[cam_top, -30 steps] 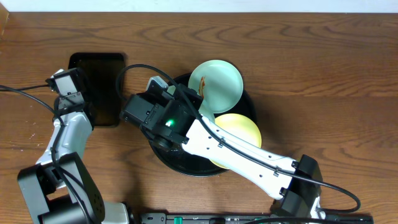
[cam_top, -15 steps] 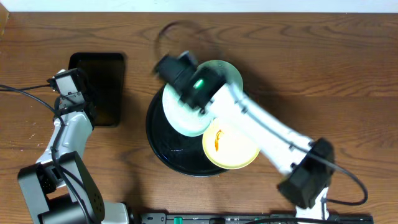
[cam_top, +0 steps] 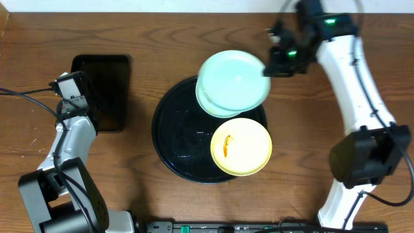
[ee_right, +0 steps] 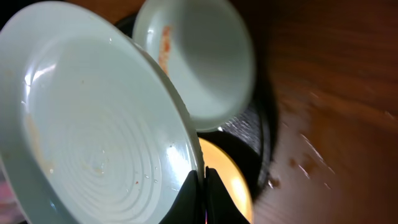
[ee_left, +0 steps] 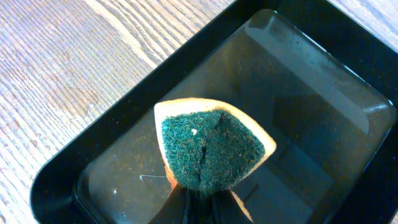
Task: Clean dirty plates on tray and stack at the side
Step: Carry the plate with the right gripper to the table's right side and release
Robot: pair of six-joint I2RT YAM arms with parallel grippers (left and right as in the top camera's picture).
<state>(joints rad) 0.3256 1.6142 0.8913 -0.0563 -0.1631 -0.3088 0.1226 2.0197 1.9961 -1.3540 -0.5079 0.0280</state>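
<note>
My right gripper [cam_top: 268,70] [ee_right: 204,186] is shut on the rim of a pale mint-blue plate [cam_top: 234,79] [ee_right: 93,124] and holds it tilted above the far edge of the round black tray [cam_top: 184,139]. A second mint-blue plate [ee_right: 199,56] with an orange smear lies under it on the tray; only its edge [cam_top: 202,102] shows from above. A pale yellow plate [cam_top: 241,146] with an orange smear sits at the tray's front right. My left gripper [ee_left: 199,202] is shut on a green-and-orange sponge [ee_left: 211,146].
A smaller rectangular black tray [cam_top: 107,68] [ee_left: 311,93] lies on the wooden table at the left, with the left gripper and sponge over it. The left arm [cam_top: 68,139] runs along the table's left side.
My right arm has swung from the tray's left side to the far right, carrying the mint-blue plate toward the tray's far edge. The left arm has not moved.
</note>
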